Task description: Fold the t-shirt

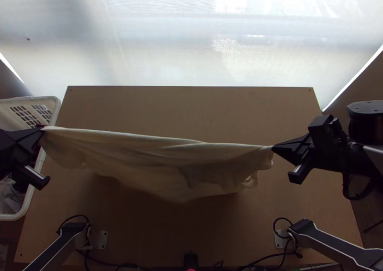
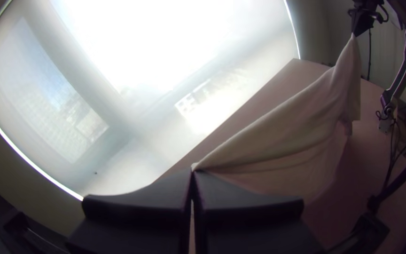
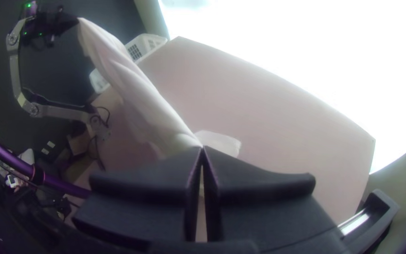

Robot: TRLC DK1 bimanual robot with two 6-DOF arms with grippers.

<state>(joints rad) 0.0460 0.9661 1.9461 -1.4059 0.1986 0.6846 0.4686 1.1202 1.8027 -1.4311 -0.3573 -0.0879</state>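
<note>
In the top view my left gripper (image 1: 42,131) is shut on one end of the cream t-shirt (image 1: 158,161), over the basket's side of the table. My right gripper (image 1: 274,149) pinches the other end at the right. Between them the shirt hangs stretched above the table, its upper edge nearly straight and its lower part drooping in loose folds. In the left wrist view the cloth (image 2: 283,136) runs from the left gripper (image 2: 193,172) to the far gripper. From the right gripper (image 3: 202,148), the cloth (image 3: 142,99) stretches away in the right wrist view.
A white basket (image 1: 51,109) with things in it stands at the table's left edge. The wooden table (image 1: 191,108) lies under the shirt, with a bright translucent screen (image 1: 191,41) behind it. Cables (image 1: 268,257) run along the near edge.
</note>
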